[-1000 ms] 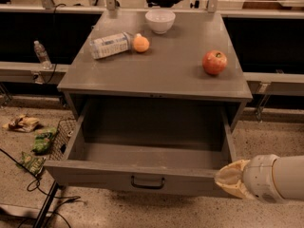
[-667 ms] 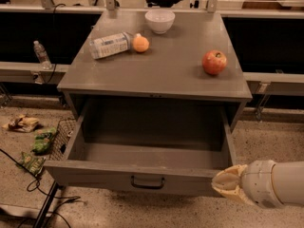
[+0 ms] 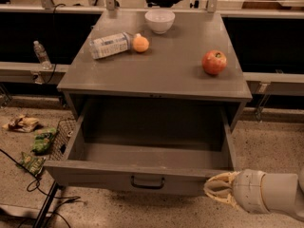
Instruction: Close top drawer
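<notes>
Gripper (image 3: 210, 189): lower right, fingers drawn close together, against the right end of the drawer front | Top drawer (image 3: 95, 174): pulled far out, handle (image 3: 147, 183) centred | Cabinet top (image 3: 171, 70): bowl (image 3: 159, 21), bottle (image 3: 110, 45), orange (image 3: 140, 43), red fruit (image 3: 214, 62).

Dim warm light is falling from above on the grey metal desk (image 3: 171, 75); up-left of the cream tool (image 3: 212, 189) at lower right, the grey top drawer (image 3: 152, 154) is lying shadowed.

cream-coloured gripper (image 3: 212, 189) at lower right, on a thick white cylindrical arm (image 3: 278, 194) with grey seams
</notes>
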`<state>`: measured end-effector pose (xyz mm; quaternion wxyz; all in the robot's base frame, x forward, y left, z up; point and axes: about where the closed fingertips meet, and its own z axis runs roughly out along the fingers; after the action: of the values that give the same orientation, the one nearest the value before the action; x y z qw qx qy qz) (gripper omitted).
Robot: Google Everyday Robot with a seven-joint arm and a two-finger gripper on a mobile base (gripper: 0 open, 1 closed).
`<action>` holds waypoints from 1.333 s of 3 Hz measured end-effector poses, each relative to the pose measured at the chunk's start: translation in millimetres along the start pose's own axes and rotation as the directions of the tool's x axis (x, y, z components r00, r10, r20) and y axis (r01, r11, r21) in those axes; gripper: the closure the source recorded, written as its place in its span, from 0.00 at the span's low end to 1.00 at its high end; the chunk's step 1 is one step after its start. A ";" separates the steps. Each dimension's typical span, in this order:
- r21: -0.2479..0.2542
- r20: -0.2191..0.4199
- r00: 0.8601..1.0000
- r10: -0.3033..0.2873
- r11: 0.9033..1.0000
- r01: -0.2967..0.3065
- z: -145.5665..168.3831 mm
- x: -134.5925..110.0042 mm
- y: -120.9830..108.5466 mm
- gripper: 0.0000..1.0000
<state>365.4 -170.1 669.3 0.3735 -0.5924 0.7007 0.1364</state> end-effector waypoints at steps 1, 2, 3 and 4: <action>0.047 -0.024 0.994 -0.111 0.993 0.112 22.4 7.2 -8.6 1.00; 0.134 -0.068 0.983 -0.171 0.975 0.179 38.3 11.6 -27.6 1.00; 0.139 -0.072 0.983 -0.170 0.974 0.179 37.9 12.0 -29.1 1.00; 0.151 -0.093 0.983 -0.156 0.974 0.169 39.0 17.5 -26.9 1.00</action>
<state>404.2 -165.2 637.4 0.4008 -0.6210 0.6731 0.0254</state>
